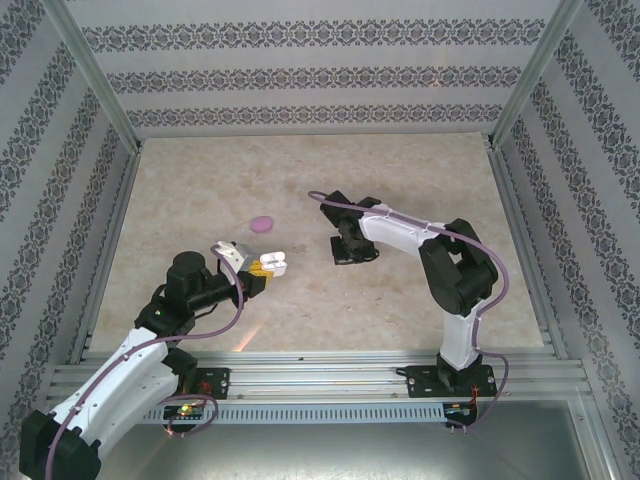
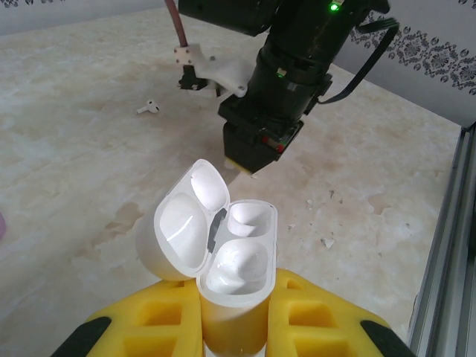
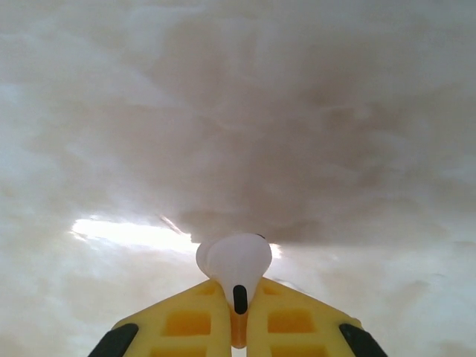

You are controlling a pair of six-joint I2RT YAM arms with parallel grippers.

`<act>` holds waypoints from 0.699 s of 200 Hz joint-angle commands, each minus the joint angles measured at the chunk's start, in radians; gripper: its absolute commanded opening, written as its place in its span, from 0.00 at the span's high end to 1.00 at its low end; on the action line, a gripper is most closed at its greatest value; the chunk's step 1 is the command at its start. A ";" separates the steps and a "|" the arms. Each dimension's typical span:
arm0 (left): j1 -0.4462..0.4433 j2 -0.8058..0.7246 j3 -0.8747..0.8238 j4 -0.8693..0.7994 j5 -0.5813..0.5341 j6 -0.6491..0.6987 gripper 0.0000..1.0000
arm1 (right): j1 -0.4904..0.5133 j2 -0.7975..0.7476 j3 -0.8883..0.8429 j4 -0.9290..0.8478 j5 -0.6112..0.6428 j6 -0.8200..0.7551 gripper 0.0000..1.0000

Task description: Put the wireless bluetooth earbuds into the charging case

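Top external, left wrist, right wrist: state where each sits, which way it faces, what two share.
Top external: above and behind the bases, looking down on the table; both arms, left gripper and right gripper show.
Left wrist: on the left arm, facing across the table toward the right gripper; left fingers clamp the open white case.
Right wrist: on the right arm, facing down at the table; right fingers pinch a white earbud.
Shared: top external and left wrist both show white case and right gripper.
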 commanded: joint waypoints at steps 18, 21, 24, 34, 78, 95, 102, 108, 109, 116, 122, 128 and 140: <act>-0.009 -0.002 0.003 0.041 0.003 0.002 1.00 | 0.028 0.008 0.043 -0.218 0.311 -0.177 0.92; -0.008 -0.003 0.004 0.039 0.004 0.003 1.00 | 0.033 0.018 0.050 -0.233 0.330 -0.184 0.92; -0.008 -0.004 0.006 0.036 0.002 0.004 1.00 | 0.039 0.028 0.059 -0.246 0.348 -0.193 0.92; -0.009 -0.004 0.010 0.025 -0.001 0.010 1.00 | 0.053 0.067 0.086 -0.285 0.406 -0.212 0.92; -0.008 -0.027 0.024 -0.012 -0.012 0.021 1.00 | 0.135 0.221 0.164 -0.367 0.485 -0.269 0.92; -0.009 -0.036 0.030 -0.032 -0.021 0.029 1.00 | 0.167 0.253 0.179 -0.362 0.461 -0.292 0.92; -0.008 -0.035 0.034 -0.039 -0.023 0.033 1.00 | 0.175 0.265 0.187 -0.365 0.444 -0.296 0.91; -0.009 -0.035 0.038 -0.042 -0.024 0.035 1.00 | 0.181 0.274 0.192 -0.365 0.430 -0.299 0.91; -0.009 -0.034 0.038 -0.042 -0.024 0.035 1.00 | 0.183 0.276 0.194 -0.366 0.428 -0.300 0.90; -0.008 -0.034 0.042 -0.044 -0.027 0.037 1.00 | 0.192 0.282 0.198 -0.368 0.410 -0.303 0.89; -0.008 -0.033 0.043 -0.043 -0.030 0.038 1.00 | 0.198 0.287 0.202 -0.368 0.396 -0.305 0.87; -0.009 -0.031 0.045 -0.043 -0.032 0.037 1.00 | 0.204 0.288 0.205 -0.367 0.382 -0.307 0.85; -0.008 -0.030 0.050 -0.041 -0.033 0.037 1.00 | 0.210 0.282 0.206 -0.359 0.343 -0.304 0.82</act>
